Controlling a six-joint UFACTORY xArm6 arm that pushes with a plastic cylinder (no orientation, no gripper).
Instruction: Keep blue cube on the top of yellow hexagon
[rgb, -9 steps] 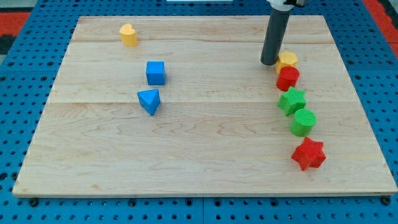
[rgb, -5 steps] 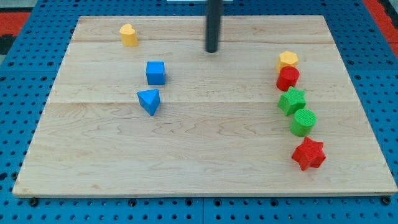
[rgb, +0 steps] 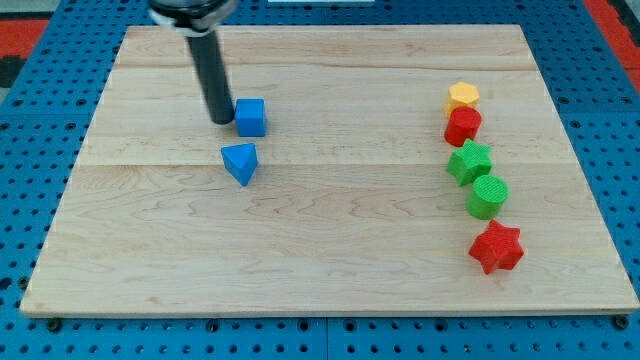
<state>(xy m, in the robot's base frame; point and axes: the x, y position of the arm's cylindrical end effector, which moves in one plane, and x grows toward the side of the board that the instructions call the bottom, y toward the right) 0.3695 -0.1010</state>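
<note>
The blue cube (rgb: 250, 117) sits in the upper left part of the wooden board (rgb: 330, 280). My tip (rgb: 220, 120) is right at the cube's left side, touching it or nearly so. The yellow hexagon (rgb: 462, 96) sits far off at the view's right, at the top of a column of blocks. The cube is level with the hexagon, not above it.
A blue triangular block (rgb: 240, 162) lies just below the cube. Under the hexagon run a red block (rgb: 462, 126), a green star (rgb: 469, 162), a green cylinder (rgb: 488, 196) and a red star (rgb: 496, 247). The rod hides the small yellow block seen earlier at upper left.
My tip has swept from beside the yellow hexagon leftwards across the board's top to the blue cube's left side. No block has visibly moved.
</note>
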